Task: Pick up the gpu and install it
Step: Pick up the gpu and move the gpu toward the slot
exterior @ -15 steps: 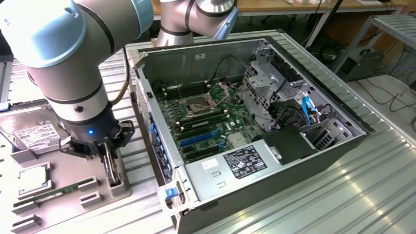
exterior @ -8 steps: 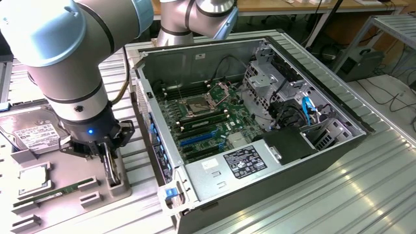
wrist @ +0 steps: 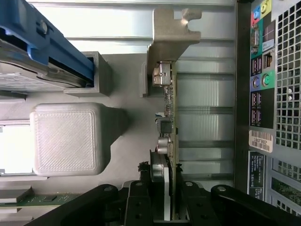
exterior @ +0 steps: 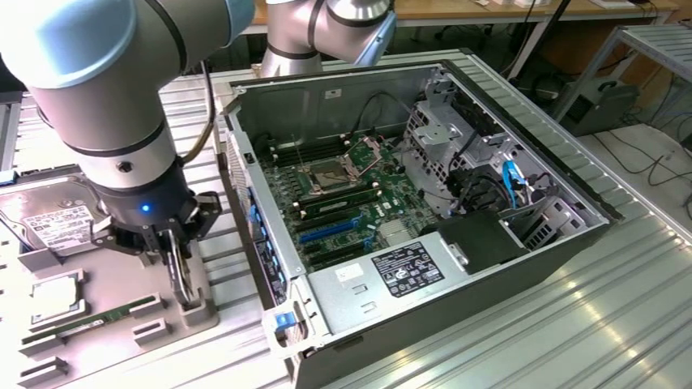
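The gpu (wrist: 168, 117) shows edge-on in the wrist view: a thin green board with small parts on one face and a silver end bracket (wrist: 171, 33) at its far end. My gripper (wrist: 164, 209) is shut on its near edge, one black finger (wrist: 141, 202) on each side. In the exterior view my gripper (exterior: 171, 247) hangs over the grey parts tray (exterior: 119, 271) on the exterior view's left. The gpu (exterior: 178, 279) stands upright beneath it, just above its grey holder (exterior: 197, 312). Whether the card still touches the holder I cannot tell.
The open computer case (exterior: 487, 105) lies on the exterior view's right, its motherboard showing blue slots (exterior: 330, 231). On the tray are a hard drive (exterior: 49, 219), a processor (exterior: 54, 296) and a memory stick (exterior: 92, 320). The case's rear ports (wrist: 261, 70) are across a strip of ribbed table from the card.
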You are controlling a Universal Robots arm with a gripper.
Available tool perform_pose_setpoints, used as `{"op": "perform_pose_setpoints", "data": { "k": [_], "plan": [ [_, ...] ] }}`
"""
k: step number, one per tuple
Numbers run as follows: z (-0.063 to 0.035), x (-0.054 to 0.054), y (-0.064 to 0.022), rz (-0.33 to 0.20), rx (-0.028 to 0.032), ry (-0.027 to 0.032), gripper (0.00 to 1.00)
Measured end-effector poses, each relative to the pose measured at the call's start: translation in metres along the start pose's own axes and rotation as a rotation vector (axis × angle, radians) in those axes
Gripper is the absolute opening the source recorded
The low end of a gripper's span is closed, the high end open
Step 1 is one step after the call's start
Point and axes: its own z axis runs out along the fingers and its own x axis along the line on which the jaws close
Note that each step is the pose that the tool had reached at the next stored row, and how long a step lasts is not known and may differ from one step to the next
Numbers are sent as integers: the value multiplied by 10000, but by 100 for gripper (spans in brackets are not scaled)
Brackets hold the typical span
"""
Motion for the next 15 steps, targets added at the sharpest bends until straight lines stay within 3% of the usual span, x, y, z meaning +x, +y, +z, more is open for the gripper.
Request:
{"op": "perform_pose_setpoints", "data": {
  "k": [4, 8, 15],
  "plan": [
    [-119, -3, 5, 1, -18, 1, 28],
    [-214, -6, 8, 2, -79, 0, 28],
    [-406, -11, 15, 3, -106, -2, 28]
  ]
}}
